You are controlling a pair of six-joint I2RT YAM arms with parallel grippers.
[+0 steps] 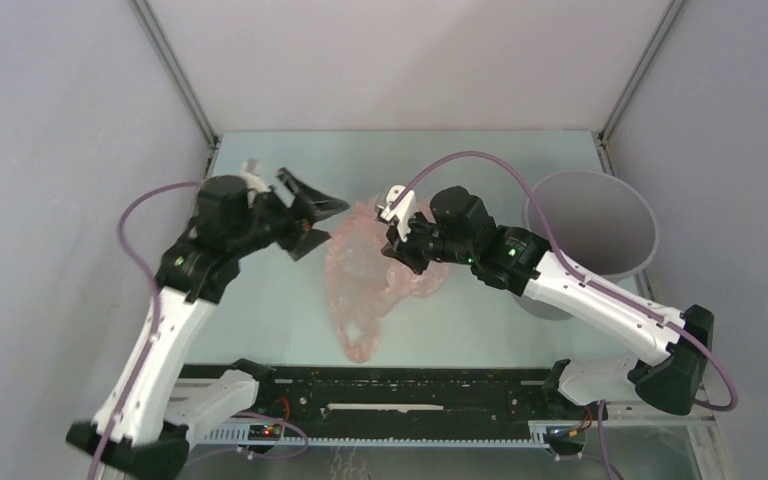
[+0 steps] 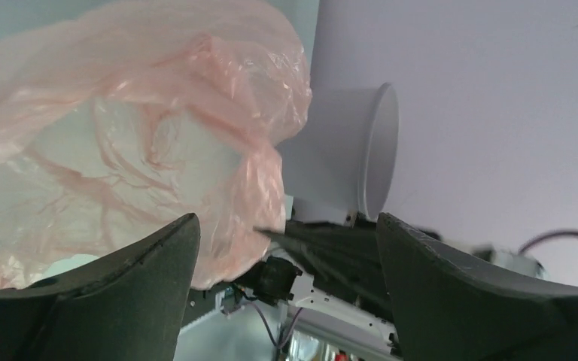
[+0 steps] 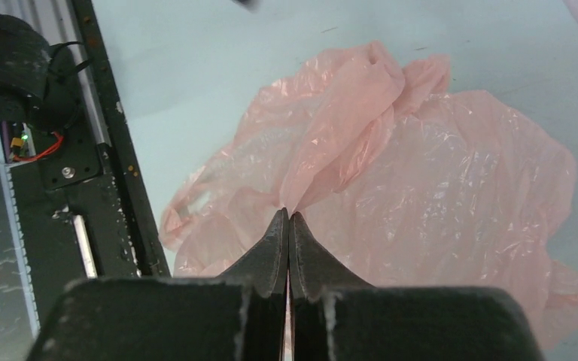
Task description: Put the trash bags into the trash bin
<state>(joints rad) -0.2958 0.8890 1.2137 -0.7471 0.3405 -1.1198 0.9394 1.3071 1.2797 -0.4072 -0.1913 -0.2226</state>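
While right fingers [image 3: 275, 252] pinch the trash bag [image 3: 436, 188], left fingers [image 2: 139, 274] gape beside it.

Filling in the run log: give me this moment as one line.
right claw: shut on trash bag | left claw: open, beside bag | trash bin: upright, bag not yet inside

Robot lab test cell: bare grey panel walls [image 1: 410, 60] on metal frame posts [image 1: 172, 68], pale table [image 1: 480, 330], black mounting rail [image 1: 410, 385] with exposed wiring [image 1: 265, 430], left arm [image 1: 165, 340] and right arm [image 1: 600, 300] bolted at its edge, purple cable [image 1: 480, 157].
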